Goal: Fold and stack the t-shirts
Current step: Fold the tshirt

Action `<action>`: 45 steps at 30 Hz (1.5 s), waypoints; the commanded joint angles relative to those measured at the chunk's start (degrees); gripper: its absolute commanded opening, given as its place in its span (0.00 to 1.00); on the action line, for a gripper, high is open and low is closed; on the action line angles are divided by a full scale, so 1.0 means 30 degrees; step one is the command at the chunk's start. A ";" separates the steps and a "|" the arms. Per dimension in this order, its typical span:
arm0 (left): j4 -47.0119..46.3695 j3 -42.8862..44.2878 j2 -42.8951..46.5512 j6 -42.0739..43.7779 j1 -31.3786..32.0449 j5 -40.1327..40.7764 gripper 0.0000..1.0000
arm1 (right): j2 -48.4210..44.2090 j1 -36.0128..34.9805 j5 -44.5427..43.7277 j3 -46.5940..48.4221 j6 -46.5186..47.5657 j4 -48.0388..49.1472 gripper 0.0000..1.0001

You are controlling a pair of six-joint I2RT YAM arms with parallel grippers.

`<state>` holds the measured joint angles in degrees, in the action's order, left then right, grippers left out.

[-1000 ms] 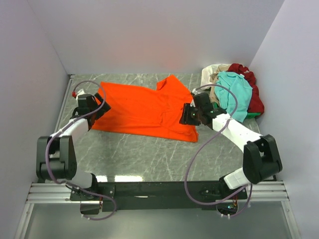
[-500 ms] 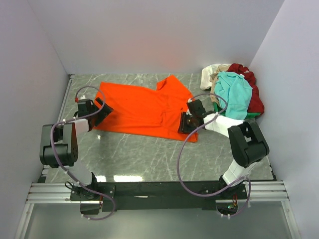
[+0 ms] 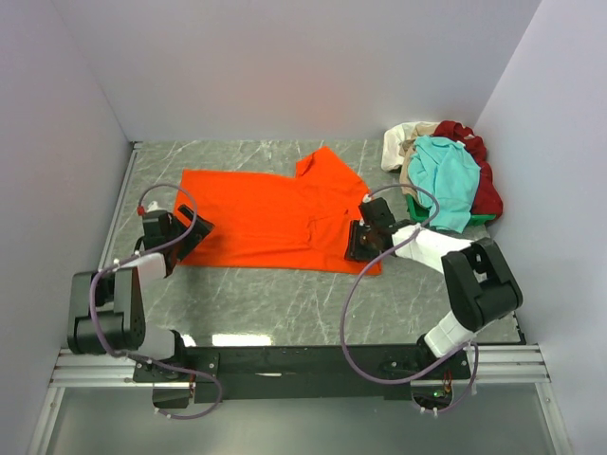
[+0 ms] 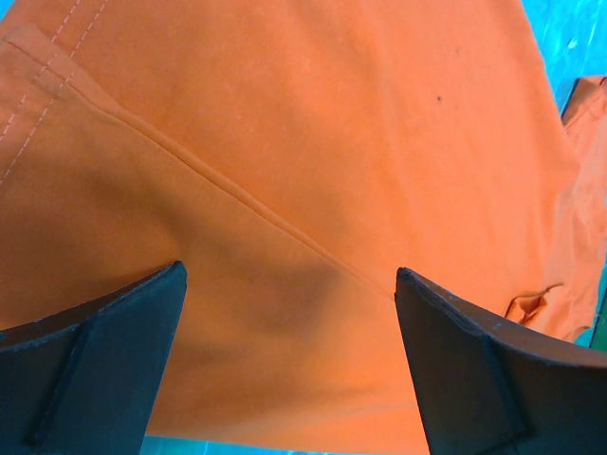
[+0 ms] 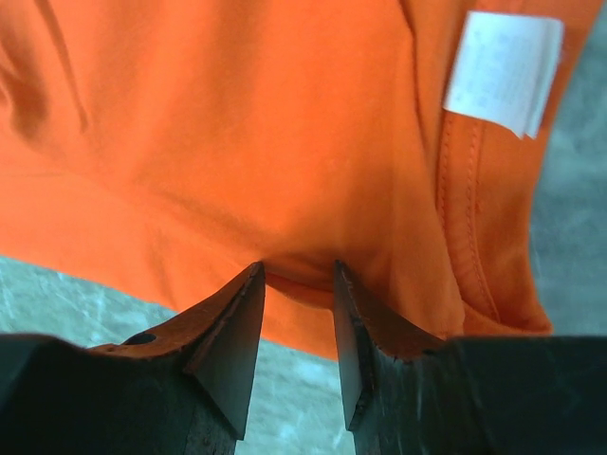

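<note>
The marble tabletop carries no folded shirt and no stack, so I judge the task barely begun. The orange t-shirt lies spread almost flat across the middle, one sleeve pointing to the far side, with its near side already folded over lengthwise. At the far right corner the rest wait in a crumpled heap: a teal shirt on top, a dark red shirt at the right, a cream shirt at the far left side.

The left gripper sits low at the shirt's left edge, its jaws spread wide over the cloth and gripping nothing. The right gripper is at the near right edge, jaws nearly together and pinching a fold of the cloth near the neck. The white neck label lies just beyond it. More folding and all stacking remain.
</note>
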<state>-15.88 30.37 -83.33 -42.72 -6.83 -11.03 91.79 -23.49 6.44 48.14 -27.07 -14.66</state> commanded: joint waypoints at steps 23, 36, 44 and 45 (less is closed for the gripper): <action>0.4620 0.0128 0.6394 0.1320 0.0488 0.1714 1.00 | -0.2590 -0.0726 0.0224 0.3138 0.1113 -0.1973 0.45; 0.2247 0.2386 0.0944 0.1524 0.1749 0.0543 0.99 | 0.2741 -0.1253 0.2103 0.5429 0.0820 -0.0155 0.45; 0.1162 0.0835 -0.0524 0.0999 0.1720 -0.0191 0.99 | 0.3271 -0.1399 0.1342 0.3732 0.0469 0.0286 0.44; 0.1104 0.0544 -0.0495 0.0882 0.1720 -0.0250 0.99 | 0.3184 -0.1458 0.1196 0.3526 0.0353 0.0227 0.44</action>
<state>-10.48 34.06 -84.44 -39.72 -1.78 -9.67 101.60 -26.98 11.57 60.60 -25.15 -15.18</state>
